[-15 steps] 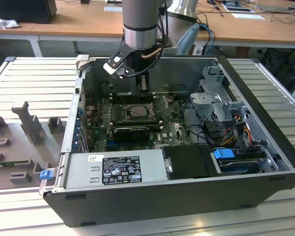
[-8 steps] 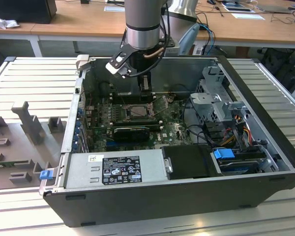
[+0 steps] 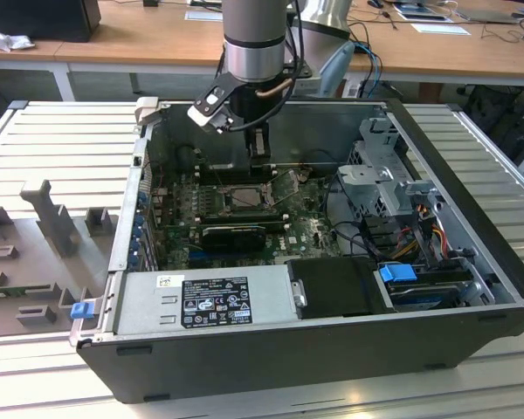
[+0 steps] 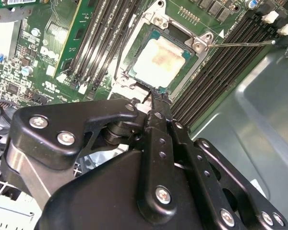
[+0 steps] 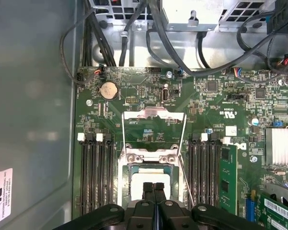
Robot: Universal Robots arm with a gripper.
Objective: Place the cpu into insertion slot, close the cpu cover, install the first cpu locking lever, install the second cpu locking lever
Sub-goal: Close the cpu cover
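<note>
1. Arm (image 3: 258,39); I see it reaching straight down into the open case (image 3: 332,349), which lies on its side on the ribbed counter (image 3: 61,131).
2. Hand (image 5: 154,187); in the first wrist view I read the two black fingers as pressed together with nothing between them; the tips sit over the near edge of the slot, just above the cpu.
3. Cpu (image 4: 159,60); pale silver square, lying flat inside the slot, face up; in the second wrist view its middle carries a faint brownish smudge.
4. Slot (image 5: 126,167); dark-rimmed square socket on the board (image 5: 221,100), between two banks of long black memory slots (image 5: 93,172).
5. Cover (image 5: 153,113); thin silvery frame, swung open and away from the slot on its hinge; I can see green board through its window, so the cpu is uncovered.
6. Lever (image 4: 240,44); thin metal rod, not latched; it runs out from a corner of the slot across the memory slots beside it.
7. Coin cell (image 5: 108,89); round, silver, on the board beyond the open cover.
8. Power supply (image 3: 210,297); grey box with a black label, along the case's near wall in the exterior view.
</note>
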